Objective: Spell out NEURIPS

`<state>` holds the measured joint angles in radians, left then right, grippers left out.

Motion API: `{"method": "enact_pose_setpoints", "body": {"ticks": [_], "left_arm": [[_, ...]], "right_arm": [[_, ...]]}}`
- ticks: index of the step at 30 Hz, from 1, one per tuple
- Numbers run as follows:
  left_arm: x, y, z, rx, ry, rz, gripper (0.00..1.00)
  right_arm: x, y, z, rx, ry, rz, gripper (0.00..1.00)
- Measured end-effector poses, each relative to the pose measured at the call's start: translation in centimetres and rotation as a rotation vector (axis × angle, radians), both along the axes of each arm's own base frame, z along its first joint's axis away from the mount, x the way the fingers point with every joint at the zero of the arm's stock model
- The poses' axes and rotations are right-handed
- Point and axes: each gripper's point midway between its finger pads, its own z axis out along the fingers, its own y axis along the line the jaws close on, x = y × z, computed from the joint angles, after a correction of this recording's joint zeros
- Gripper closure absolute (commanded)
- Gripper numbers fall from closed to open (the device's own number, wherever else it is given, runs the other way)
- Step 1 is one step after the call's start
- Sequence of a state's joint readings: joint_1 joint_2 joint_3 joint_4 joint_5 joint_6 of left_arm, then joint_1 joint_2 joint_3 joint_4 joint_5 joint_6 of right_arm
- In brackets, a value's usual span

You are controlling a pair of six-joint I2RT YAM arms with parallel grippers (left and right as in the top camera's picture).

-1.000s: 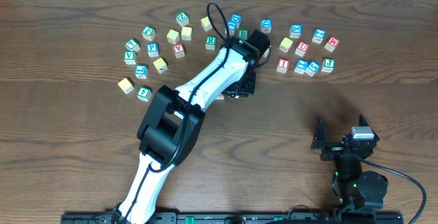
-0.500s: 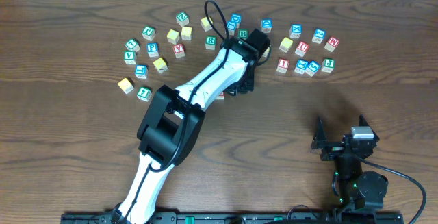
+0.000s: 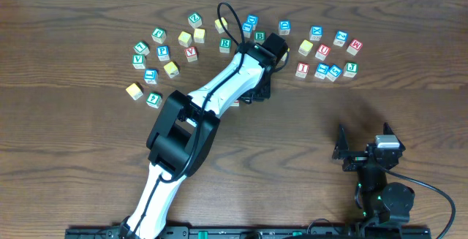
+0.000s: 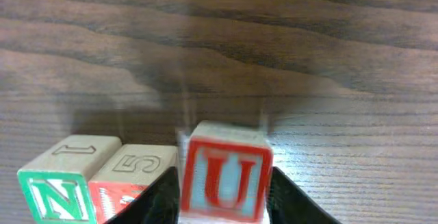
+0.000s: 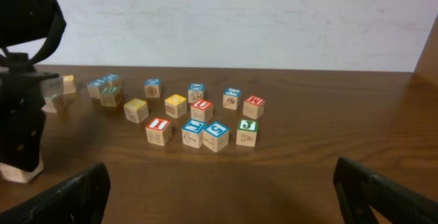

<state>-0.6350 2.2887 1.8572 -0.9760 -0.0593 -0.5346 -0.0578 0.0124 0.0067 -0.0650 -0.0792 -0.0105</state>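
Nearest, the right gripper (image 3: 363,138) rests with its fingers spread wide. Farther in, the left gripper (image 4: 224,200) has nudged slightly left and straddles the red U cube (image 4: 226,172), set just right of the green N cube (image 4: 61,190) and a red-sided cube (image 4: 130,179), probably the E. Blur hides whether its fingers still pinch. I judge the third letter placed, four to fetch. Farther still, green R (image 3: 225,44), red I (image 3: 302,69) and blue P (image 3: 163,51) wait among scattered cubes on the dark wooden table (image 3: 88,166), a pale wall (image 5: 239,18) behind.
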Motion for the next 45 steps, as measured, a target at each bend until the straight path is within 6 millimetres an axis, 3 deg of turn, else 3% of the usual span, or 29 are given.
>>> {"method": "enact_pose_setpoints", "body": {"ticks": [16, 21, 27, 30, 33, 40, 45], "left_arm": [[0.0, 0.3, 0.1, 0.001, 0.006, 0.020, 0.57], [0.8, 0.9, 1.3, -0.011, -0.011, 0.037, 0.62], [2.0, 1.7, 6.7, -0.075, -0.111, 0.036, 0.64], [2.1, 1.8, 10.0, -0.109, -0.166, 0.029, 0.74], [1.7, 2.4, 12.6, -0.124, -0.195, 0.027, 0.92], [-0.5, 6.5, 15.6, -0.060, -0.174, 0.073, 0.92], [-2.5, 9.5, 19.2, -0.006, -0.218, 0.127, 0.92]], "right_arm": [[0.0, 0.0, 0.0, 0.000, 0.000, 0.000, 0.01], [0.0, 0.0, 0.0, 0.000, 0.000, 0.000, 0.01], [0.0, 0.0, 0.0, 0.000, 0.000, 0.000, 0.01], [0.0, 0.0, 0.0, 0.000, 0.000, 0.000, 0.01], [0.0, 0.0, 0.0, 0.000, 0.000, 0.000, 0.01], [0.0, 0.0, 0.0, 0.000, 0.000, 0.000, 0.01], [0.0, 0.0, 0.0, 0.000, 0.000, 0.000, 0.01]]}}
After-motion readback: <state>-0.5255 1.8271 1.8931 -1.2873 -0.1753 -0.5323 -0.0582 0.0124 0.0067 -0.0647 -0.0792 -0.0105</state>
